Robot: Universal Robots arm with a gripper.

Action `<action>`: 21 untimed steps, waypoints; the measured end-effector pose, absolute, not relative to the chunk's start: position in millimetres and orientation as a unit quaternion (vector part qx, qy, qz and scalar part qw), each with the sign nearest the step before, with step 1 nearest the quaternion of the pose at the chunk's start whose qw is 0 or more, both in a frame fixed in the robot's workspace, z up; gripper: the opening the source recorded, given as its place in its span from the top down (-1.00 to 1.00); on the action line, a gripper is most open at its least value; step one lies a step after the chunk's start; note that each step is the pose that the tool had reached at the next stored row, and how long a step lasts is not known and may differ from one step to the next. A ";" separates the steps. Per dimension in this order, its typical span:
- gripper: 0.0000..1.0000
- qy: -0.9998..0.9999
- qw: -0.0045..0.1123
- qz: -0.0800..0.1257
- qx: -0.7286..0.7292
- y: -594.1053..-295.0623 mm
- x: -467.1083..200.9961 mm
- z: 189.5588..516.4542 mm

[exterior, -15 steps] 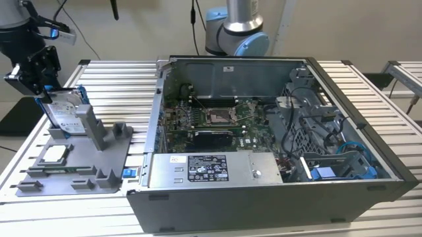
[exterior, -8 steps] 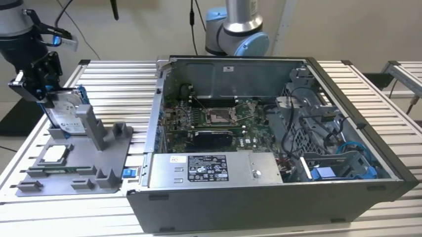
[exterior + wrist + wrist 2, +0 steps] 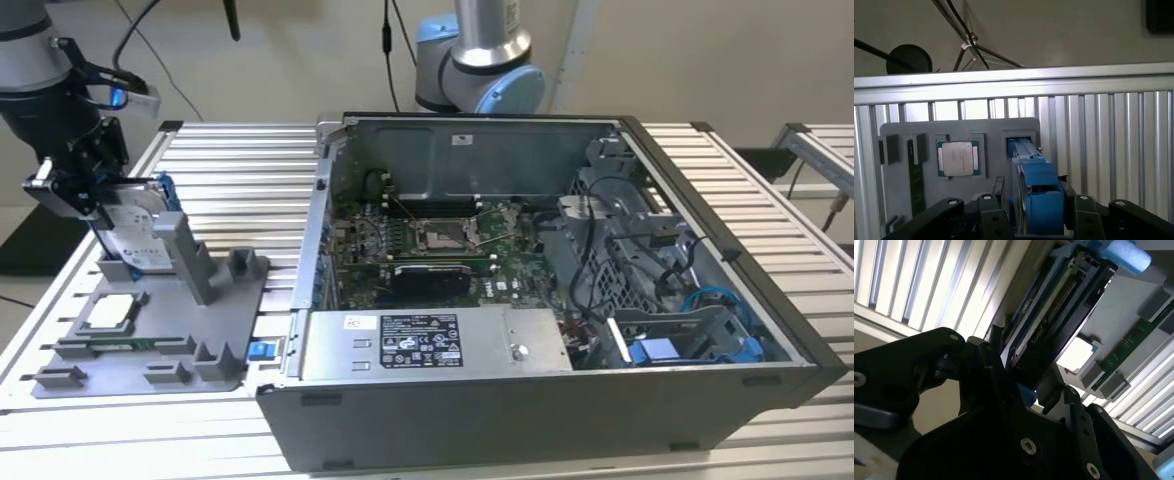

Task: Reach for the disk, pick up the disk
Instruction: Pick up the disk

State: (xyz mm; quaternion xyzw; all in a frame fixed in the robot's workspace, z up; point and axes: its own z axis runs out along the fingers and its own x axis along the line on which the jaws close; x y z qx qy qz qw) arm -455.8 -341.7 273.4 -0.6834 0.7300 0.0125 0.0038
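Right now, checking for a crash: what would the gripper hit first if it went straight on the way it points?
Probably the disk: the gripper points down at its upper edge, with the grey holder beneath it. How close they are, I cannot tell.

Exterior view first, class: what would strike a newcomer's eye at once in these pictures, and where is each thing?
The open computer case sits in the middle of the slatted table, its circuit board bare. At the exterior view's left, the arm's end effector is at the blue-edged disk, which stands on edge in a grey tray. A square silver chip lies flat in that tray.
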 end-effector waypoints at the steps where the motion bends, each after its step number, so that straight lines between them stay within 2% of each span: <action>1: -1.00 0.730 0.005 0.013 -0.684 -341.9 -455.8 271.9; 7: -1.00 0.728 0.013 0.019 -0.685 -341.9 -455.8 266.7; 21: -1.00 0.727 0.015 0.022 -0.686 -342.4 -455.7 256.9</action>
